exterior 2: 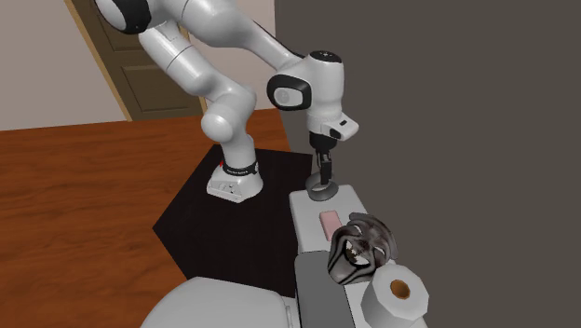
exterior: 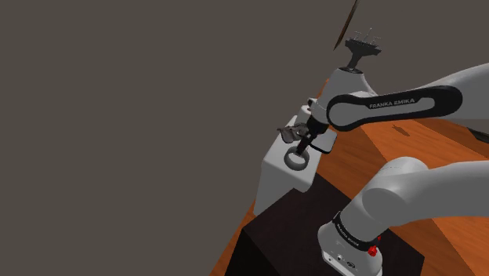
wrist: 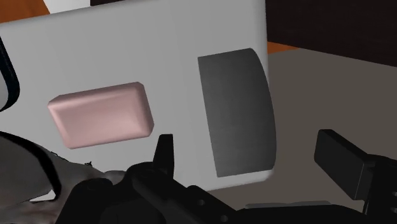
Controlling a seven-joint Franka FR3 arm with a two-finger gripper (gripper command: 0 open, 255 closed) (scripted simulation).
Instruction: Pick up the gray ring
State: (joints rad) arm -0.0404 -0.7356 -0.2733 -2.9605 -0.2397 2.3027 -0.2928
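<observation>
The gray ring (exterior: pixel 296 159) stands on edge on top of a white box-shaped tank (exterior: pixel 276 174). In the second exterior view the ring (exterior 2: pixel 321 190) is at the tank's (exterior 2: pixel 346 201) far end, right under my gripper (exterior 2: pixel 321 177). My gripper (exterior: pixel 301 144) points down just above it. In the wrist view the ring (wrist: pixel 236 114) shows edge-on as a dark gray band between the fingers of my gripper (wrist: pixel 248 156). The fingers stand wide apart and neither touches the ring.
A pink bar (exterior 2: pixel 331 224) lies on the tank near the ring, with a dark knobbly object (exterior 2: pixel 361 250) and a paper roll (exterior 2: pixel 396 293) beyond it. A dark grey wall (exterior: pixel 141 118) runs behind the tank. A toilet bowl (exterior 2: pixel 219 307) sits beside the black stand (exterior 2: pixel 205 233).
</observation>
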